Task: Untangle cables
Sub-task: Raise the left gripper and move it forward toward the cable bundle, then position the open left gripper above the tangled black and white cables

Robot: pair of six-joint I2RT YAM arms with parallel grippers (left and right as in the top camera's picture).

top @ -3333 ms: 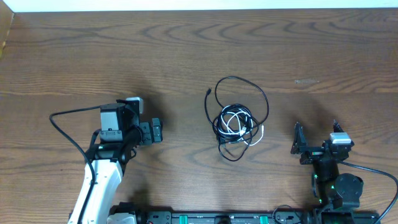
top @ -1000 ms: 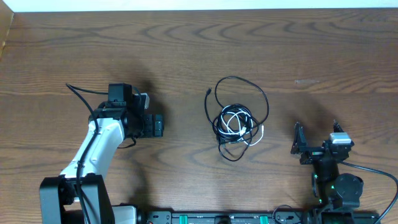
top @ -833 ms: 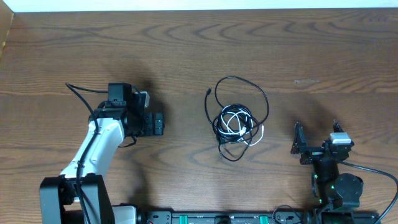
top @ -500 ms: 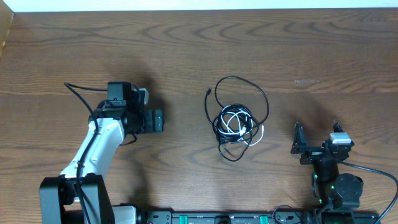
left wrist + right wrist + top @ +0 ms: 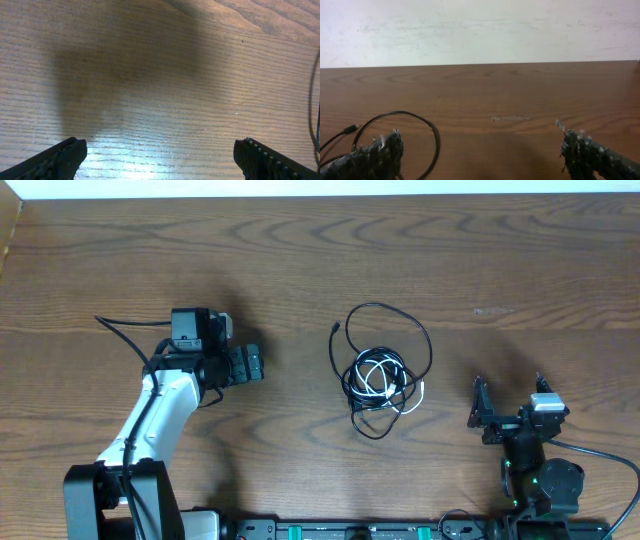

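1. position of the work item. the cables lie in 1 tangle on the table, between the 2 arms and touching neither. the dense part is a knot of black turns with a white strand wound through it. 1 large black loop runs out of the knot toward the far edge, and a smaller loop trails toward the near edge. the tangle's long axis therefore runs near-to-far.

2. left gripper. the jaws stand fully apart and hold nothing. the left wrist view shows only bare wood between the fingertips, with a thin sliver of cable at the right border. the arm is extended and the jaws point mostly down at the bare table, at about the level of the knot. the tangle lies to this gripper's right, with open table between.

3. right gripper. the jaws also stand fully apart and hold nothing. the arm sits folded near its base and faces the far edge. in the right wrist view the black loop appears low and to the left, partly behind the left finger.

4. governing relation. the right gripper is somewhat closer to the tangle, but the tangle lies off to its side. the left gripper is farther away and aimed mostly down at the table beside it, so it would have to move to the right to reach the knot.
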